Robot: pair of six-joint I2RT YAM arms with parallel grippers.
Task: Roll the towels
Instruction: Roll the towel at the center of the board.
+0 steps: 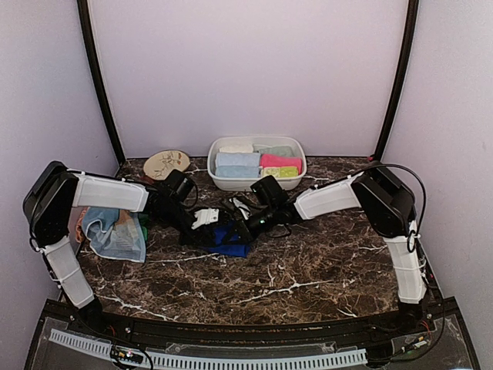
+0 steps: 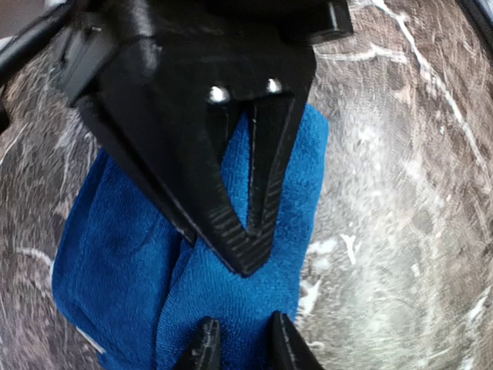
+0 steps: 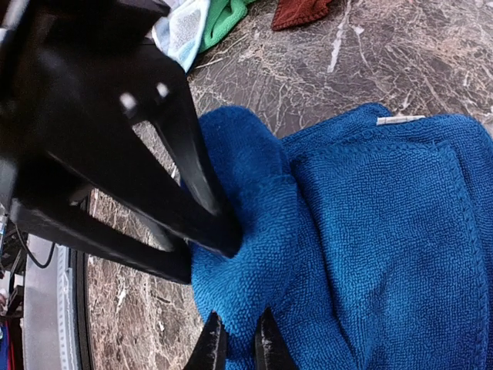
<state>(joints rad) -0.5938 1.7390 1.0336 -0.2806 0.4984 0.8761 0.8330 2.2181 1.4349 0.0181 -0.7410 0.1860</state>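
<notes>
A royal blue towel [image 1: 229, 242] lies crumpled on the marble table, between my two grippers. My left gripper [image 1: 205, 223] comes in from the left and my right gripper [image 1: 246, 226] from the right, tips almost meeting over it. In the left wrist view, the left gripper [image 2: 243, 339] has blue towel [image 2: 254, 301] between its open tips. The right gripper's shut fingers [image 2: 254, 216] press the cloth just beyond. In the right wrist view, the right gripper [image 3: 237, 343] pinches a fold of the towel [image 3: 370, 231].
A heap of loose towels, light blue [image 1: 115, 231], green [image 1: 142, 223] and rust-brown, lies at the left. A white oval tub [image 1: 256, 183] at the back holds rolled towels, light blue, pink and green. A cream leaf-pattern plate [image 1: 167, 163] sits left of it.
</notes>
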